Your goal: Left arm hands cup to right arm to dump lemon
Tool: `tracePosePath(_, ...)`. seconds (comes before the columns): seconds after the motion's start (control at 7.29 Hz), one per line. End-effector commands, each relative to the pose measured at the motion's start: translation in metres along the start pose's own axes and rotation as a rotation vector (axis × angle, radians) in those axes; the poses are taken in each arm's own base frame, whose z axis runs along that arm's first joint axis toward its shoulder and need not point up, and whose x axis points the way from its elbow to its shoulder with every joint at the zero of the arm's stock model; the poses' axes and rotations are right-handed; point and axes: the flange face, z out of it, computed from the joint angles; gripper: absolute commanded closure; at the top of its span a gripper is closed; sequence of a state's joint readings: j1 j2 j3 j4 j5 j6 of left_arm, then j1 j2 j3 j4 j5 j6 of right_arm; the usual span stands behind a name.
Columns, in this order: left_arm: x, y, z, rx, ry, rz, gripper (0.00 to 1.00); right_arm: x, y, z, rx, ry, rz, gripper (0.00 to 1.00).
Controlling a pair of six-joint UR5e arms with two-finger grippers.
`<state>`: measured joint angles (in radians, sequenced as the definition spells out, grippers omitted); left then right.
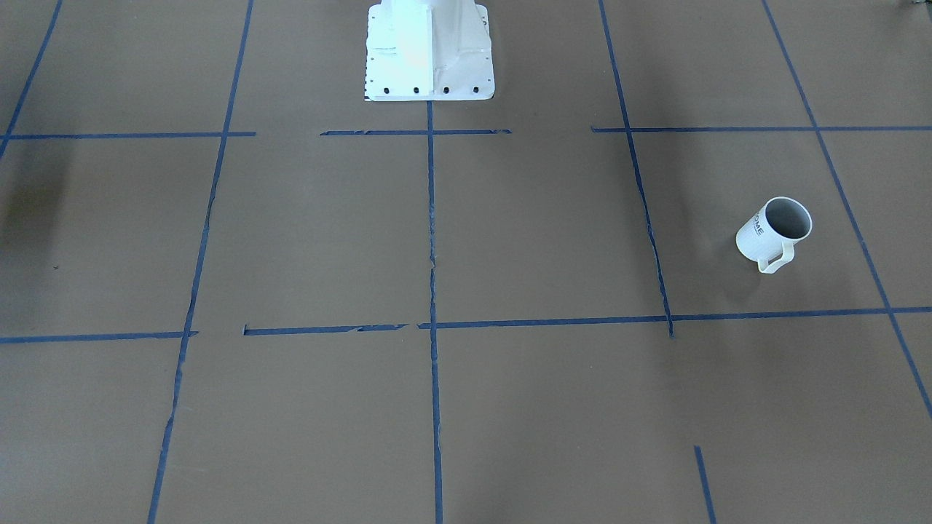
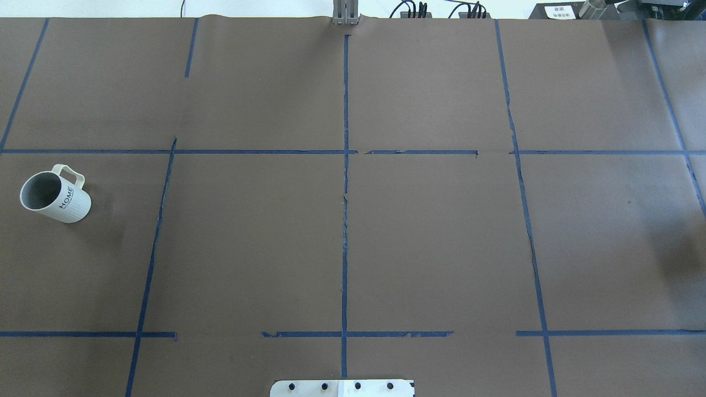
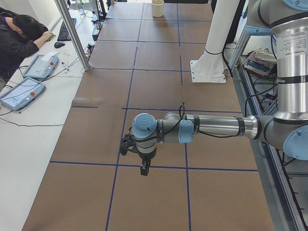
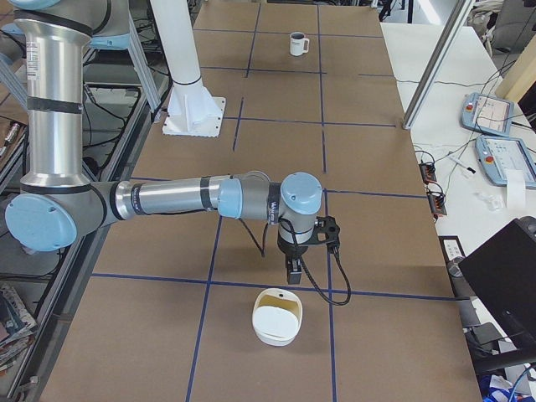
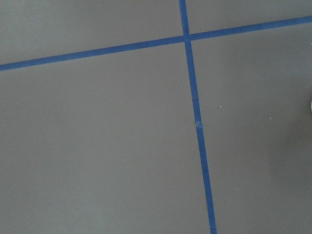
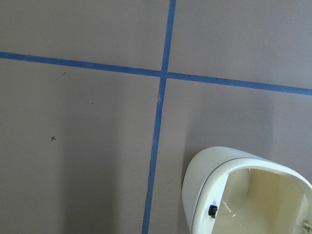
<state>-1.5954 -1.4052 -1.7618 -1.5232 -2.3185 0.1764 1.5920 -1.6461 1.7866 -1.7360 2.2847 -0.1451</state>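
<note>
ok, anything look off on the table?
Nothing spilled or tipped: the cup stands upright. Only the blue tape grid is ragged, with gaps in its cross lines.

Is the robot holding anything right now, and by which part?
Nothing. The cup stands alone on the table, no tool near it. The left tool hangs empty; the right tool hangs above a cream bin without touching it.
</note>
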Motion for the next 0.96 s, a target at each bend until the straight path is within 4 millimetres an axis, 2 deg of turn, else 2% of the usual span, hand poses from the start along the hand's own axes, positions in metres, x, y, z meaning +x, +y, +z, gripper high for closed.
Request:
tracePosePath(0.0, 0.001, 0.000, -0.001, 0.003, -0.001, 0.003, 0.00, 0.004, 0.002, 0.005, -0.008, -0.005, 0.010, 0.00)
tracePosePath(0.27, 0.001, 0.001, 0.002, -0.005, -0.001, 0.002, 0.00, 0.004, 0.001, 0.005, 0.007, -0.006, -0.002, 0.00)
tracePosePath(0.41, 0.009, -0.002, 0.015, -0.038, -0.001, 0.018, 0.00, 0.002, 0.000, 0.003, 0.018, -0.009, -0.015, 0.00)
tracePosePath(0.55, 0.013, -0.005, 0.017, -0.044, -0.027, 0.031, 0.00, 0.002, 0.001, 0.003, 0.024, -0.010, -0.015, 0.00)
tracePosePath(0.69, 0.024, -0.025, 0.004, -0.011, -0.027, 0.062, 0.00, -0.002, -0.002, 0.000, 0.030, -0.011, -0.019, 0.00)
tracePosePath(0.82, 0.040, -0.056, -0.018, 0.056, -0.037, 0.121, 0.00, -0.003, -0.003, -0.001, 0.034, -0.025, -0.019, 0.00)
